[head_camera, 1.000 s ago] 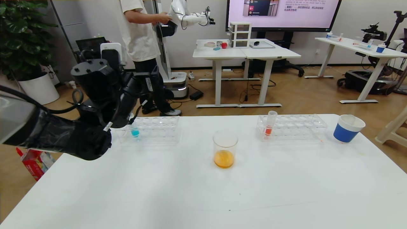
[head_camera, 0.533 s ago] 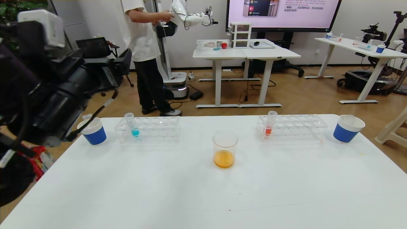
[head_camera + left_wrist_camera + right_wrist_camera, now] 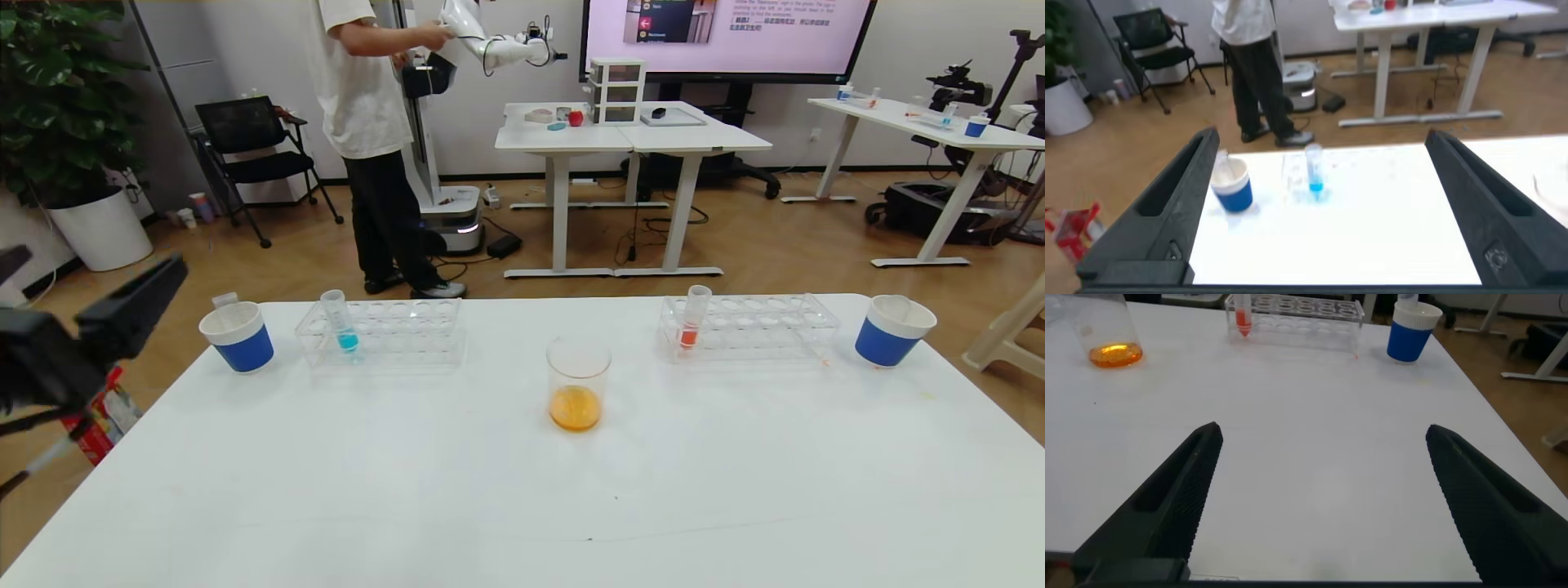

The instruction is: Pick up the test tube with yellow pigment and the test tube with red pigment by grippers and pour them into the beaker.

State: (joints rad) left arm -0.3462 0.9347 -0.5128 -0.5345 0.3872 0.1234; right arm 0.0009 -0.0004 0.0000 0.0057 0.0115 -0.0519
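The beaker [image 3: 578, 384] stands mid-table with orange liquid in its bottom; it also shows in the right wrist view [image 3: 1102, 331]. No test tube with yellow pigment is in view. A tube of red-orange liquid [image 3: 694, 318] stands in the right rack [image 3: 759, 327]; I cannot tell whether it is the test tube with red pigment. My left gripper [image 3: 82, 282] hangs open and empty off the table's left edge, facing the left cup [image 3: 1231, 184]. My right gripper [image 3: 1323, 430] is open over bare table, outside the head view.
A left rack [image 3: 400, 331] holds a blue-liquid tube [image 3: 339, 320]. Blue-and-white cups stand at the far left [image 3: 237, 336], with a clear tube top sticking out, and far right [image 3: 894, 329]. A person and another robot are behind the table.
My left arm has pulled back from over the left rack and cup, going left past the table edge. The cup is now uncovered. Nothing on the table moved.
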